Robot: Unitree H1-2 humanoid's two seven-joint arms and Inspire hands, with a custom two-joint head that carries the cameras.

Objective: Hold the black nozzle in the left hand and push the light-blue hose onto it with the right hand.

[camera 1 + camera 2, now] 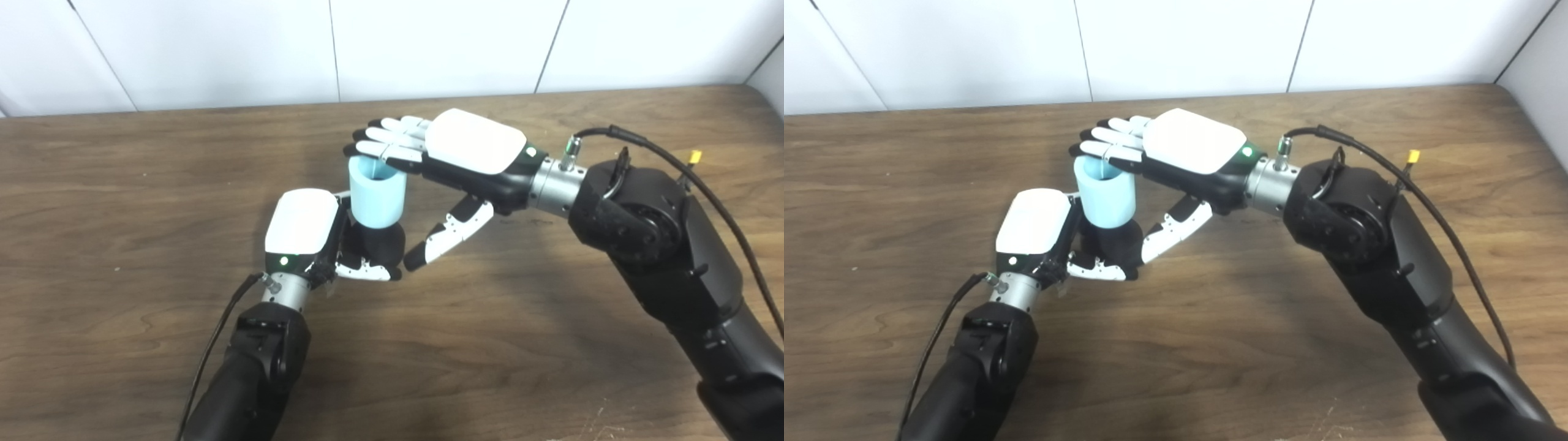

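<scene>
My left hand [318, 236] is shut on the black nozzle [378, 246] and holds it upright near the table's middle. The light-blue hose [376, 193], a short open tube, stands upright on top of the nozzle. My right hand [453, 156] is open, with its flat fingers [392, 142] lying over the hose's top rim and its thumb [450, 233] hanging down to the right of the nozzle, apart from it. The join between hose and nozzle is partly hidden by my left hand. Both also show in the right eye view: hose [1105, 196], nozzle [1115, 245].
The wooden table [122, 184] runs back to a white panelled wall [245, 49]. A black cable [674, 165] with a small yellow tag [694, 157] loops over my right forearm. Another cable hangs by my left forearm.
</scene>
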